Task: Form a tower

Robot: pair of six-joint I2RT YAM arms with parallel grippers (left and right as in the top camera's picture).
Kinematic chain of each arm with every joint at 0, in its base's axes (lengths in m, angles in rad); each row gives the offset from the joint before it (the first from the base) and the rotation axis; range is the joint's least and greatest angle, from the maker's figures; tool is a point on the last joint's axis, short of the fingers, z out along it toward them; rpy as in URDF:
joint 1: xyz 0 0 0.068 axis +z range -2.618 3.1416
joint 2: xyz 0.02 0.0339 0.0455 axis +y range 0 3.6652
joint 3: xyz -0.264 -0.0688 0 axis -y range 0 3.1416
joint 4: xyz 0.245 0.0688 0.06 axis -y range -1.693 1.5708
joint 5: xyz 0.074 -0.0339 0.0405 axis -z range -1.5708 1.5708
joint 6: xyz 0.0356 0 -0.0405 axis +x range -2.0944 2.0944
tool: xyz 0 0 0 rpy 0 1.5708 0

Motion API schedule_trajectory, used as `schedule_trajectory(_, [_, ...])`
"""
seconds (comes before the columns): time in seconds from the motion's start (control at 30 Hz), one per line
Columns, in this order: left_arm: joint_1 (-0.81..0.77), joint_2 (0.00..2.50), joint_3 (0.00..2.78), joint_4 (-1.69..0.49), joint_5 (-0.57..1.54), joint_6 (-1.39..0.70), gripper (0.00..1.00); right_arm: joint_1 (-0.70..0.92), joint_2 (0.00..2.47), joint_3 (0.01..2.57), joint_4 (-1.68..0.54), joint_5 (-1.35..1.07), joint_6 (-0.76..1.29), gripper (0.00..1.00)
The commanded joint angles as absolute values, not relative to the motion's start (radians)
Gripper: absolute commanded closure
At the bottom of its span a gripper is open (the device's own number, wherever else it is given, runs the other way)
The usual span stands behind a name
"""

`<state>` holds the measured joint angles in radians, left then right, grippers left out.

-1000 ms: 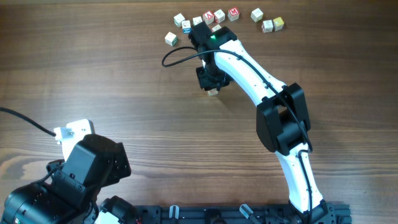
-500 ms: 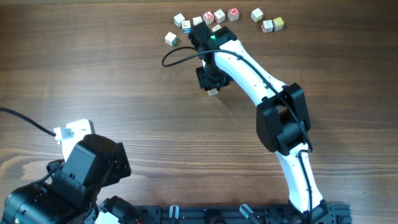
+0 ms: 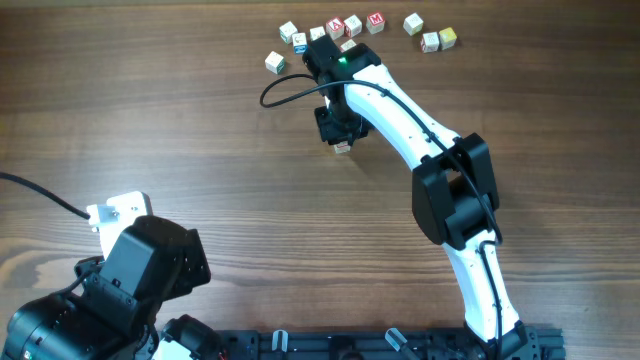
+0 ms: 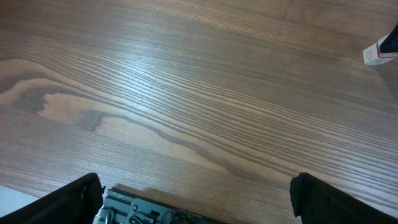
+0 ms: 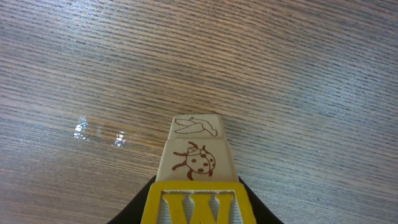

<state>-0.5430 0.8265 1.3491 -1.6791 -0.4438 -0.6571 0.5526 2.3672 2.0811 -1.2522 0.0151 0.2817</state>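
No visible change over the last second: right arm (image 3: 400,110) is staying parked upper centre of overhead, right jaws clenched on yellow W cube (image 5: 199,202), seemingly sitting atop the tower (image 5: 196,162) on the counter (image 3: 150,120). Probably cube is placed and release is pending. Left jaws are hanging released at lower left, idle. Loose cubes (image 3: 352,24) are waiting along top edge

The right hand (image 3: 339,132) hides most of the tower (image 3: 343,148).
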Motion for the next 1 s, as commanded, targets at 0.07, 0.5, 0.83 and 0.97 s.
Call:
schedule_trajectory(0.07, [-0.538,0.826,1.348,-1.677,-0.445,-0.667,0.0,0.548,2.333,2.071,-1.261,-0.001,0.262,0.8])
schedule_trajectory(0.5, [-0.538,0.826,1.348,-1.677,-0.445,-0.667,0.0,0.548,2.333,2.069,-1.262,-0.001,0.262,0.8])
schedule_trajectory(0.83, [-0.538,0.826,1.348,-1.677,-0.445,-0.667,0.0,0.548,2.333,2.068,-1.265,-0.001,0.262,0.8])
schedule_trajectory(0.97, [-0.538,0.826,1.348,-1.677,-0.445,-0.667,0.0,0.548,2.333,2.068,-1.265,-0.001,0.262,0.8])
